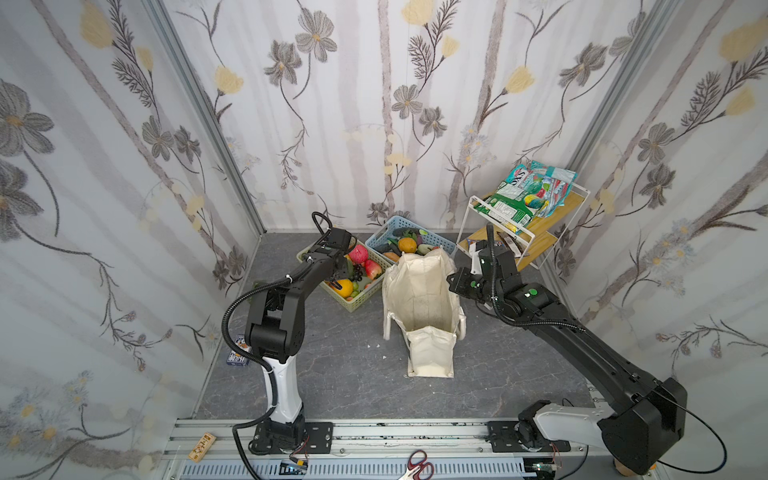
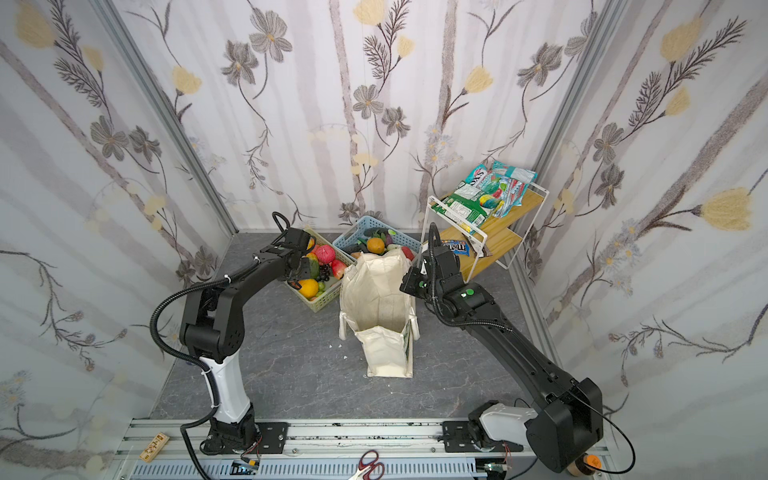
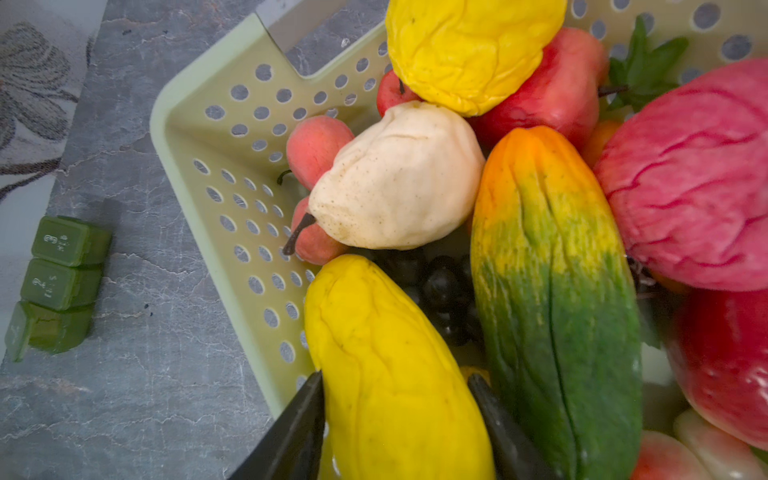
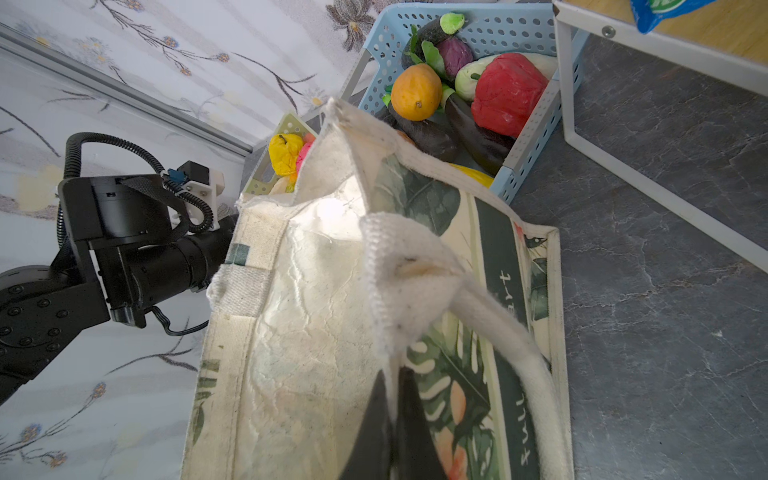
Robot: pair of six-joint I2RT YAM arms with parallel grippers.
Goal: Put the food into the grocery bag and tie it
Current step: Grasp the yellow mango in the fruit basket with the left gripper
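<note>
Standing open at mid-frame in a top view, the bag [image 1: 419, 299] rests on the bench [image 1: 332, 374]. The right pincer [image 4: 392, 415] is pressed together on the bag's right rim, just beside a handle [image 4: 498, 324]. Farther back, left of the bag, the left pincer [image 3: 395, 376] reaches into the green basket [image 3: 216, 137], its fingers against both sides of a yellow mango [image 3: 386, 332]. A blue basket [image 1: 432, 239] of food sits behind the bag.
</note>
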